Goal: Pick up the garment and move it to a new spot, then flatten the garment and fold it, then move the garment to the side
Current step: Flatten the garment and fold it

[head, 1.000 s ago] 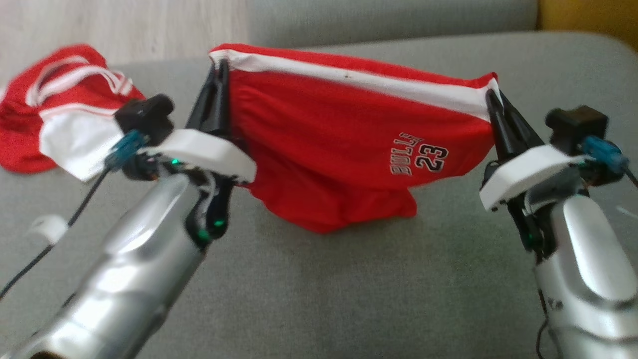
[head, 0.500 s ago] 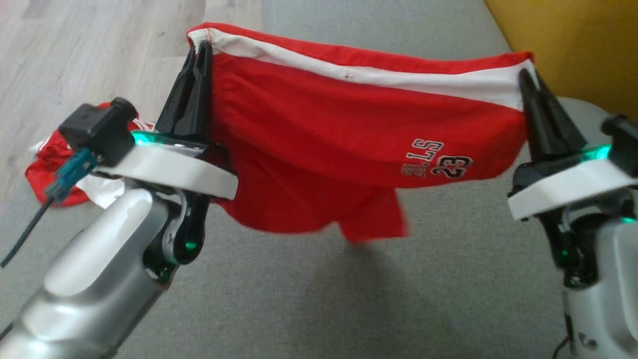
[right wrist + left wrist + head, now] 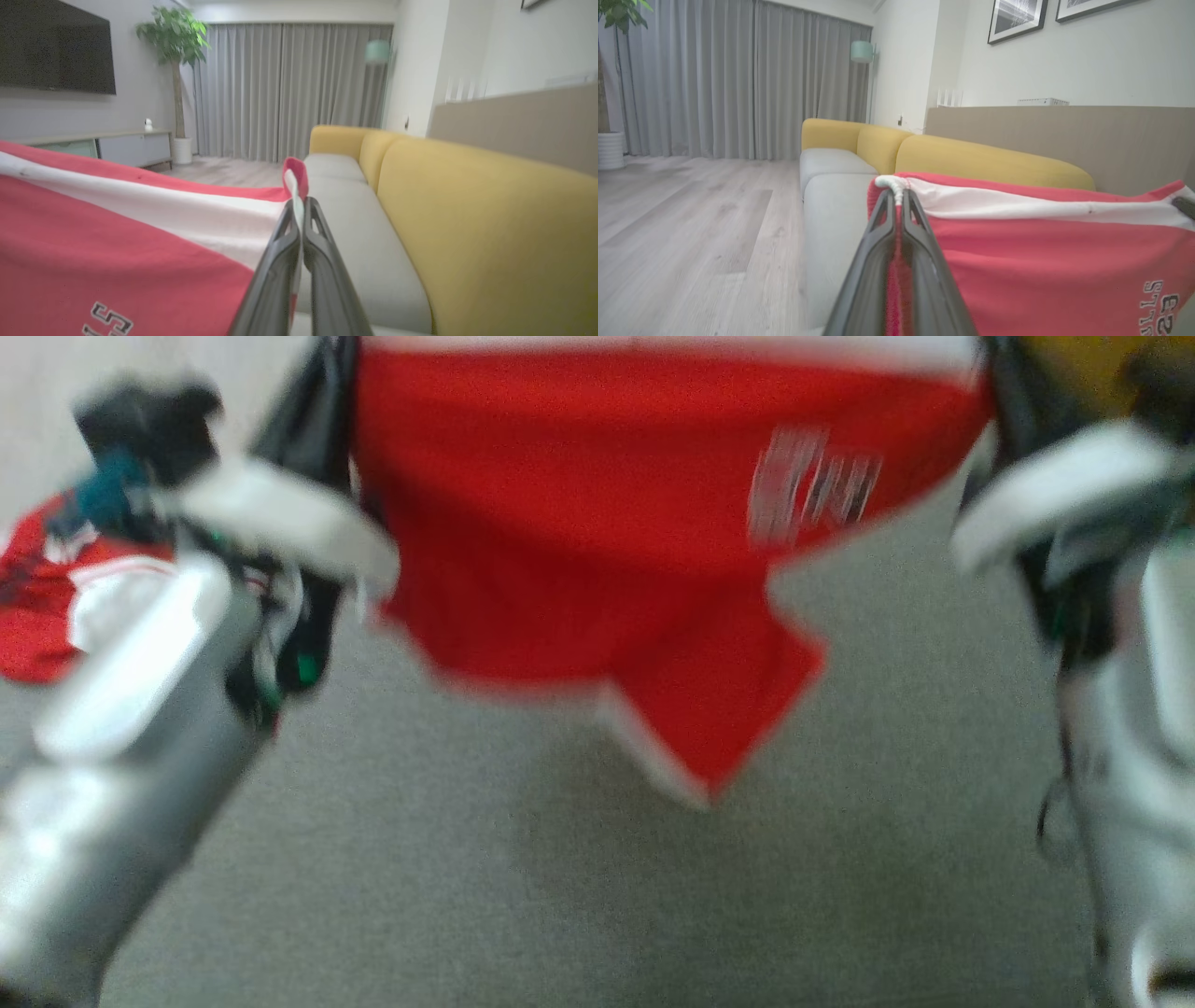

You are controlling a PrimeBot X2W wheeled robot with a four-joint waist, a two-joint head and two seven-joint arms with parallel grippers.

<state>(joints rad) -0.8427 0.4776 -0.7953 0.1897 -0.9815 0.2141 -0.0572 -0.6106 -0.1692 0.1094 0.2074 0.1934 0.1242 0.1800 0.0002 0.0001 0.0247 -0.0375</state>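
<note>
The garment [image 3: 579, 523] is a pair of red shorts with a white waistband and a black-and-white print. It hangs stretched between my two grippers above the grey sofa seat [image 3: 467, 877], one leg dangling lowest. My left gripper [image 3: 896, 193] is shut on the waistband's left corner, which bunches over its tips; in the blurred head view it [image 3: 327, 373] stands at the upper left. My right gripper [image 3: 299, 203] is shut on the opposite waistband corner, and the head view shows it [image 3: 999, 373] at the upper right. The garment [image 3: 1041, 252] [image 3: 117, 242] spreads sideways in both wrist views.
A second red and white garment [image 3: 47, 607] lies crumpled on the seat at the far left. A yellow backrest [image 3: 490, 224] runs along the sofa on my right. Wooden floor [image 3: 682, 224] lies beyond the sofa's left edge.
Both grippers have lifted the garment, still stretched between them; its lower part has left the seat and hangs free. The head view has shifted and blurred.
</note>
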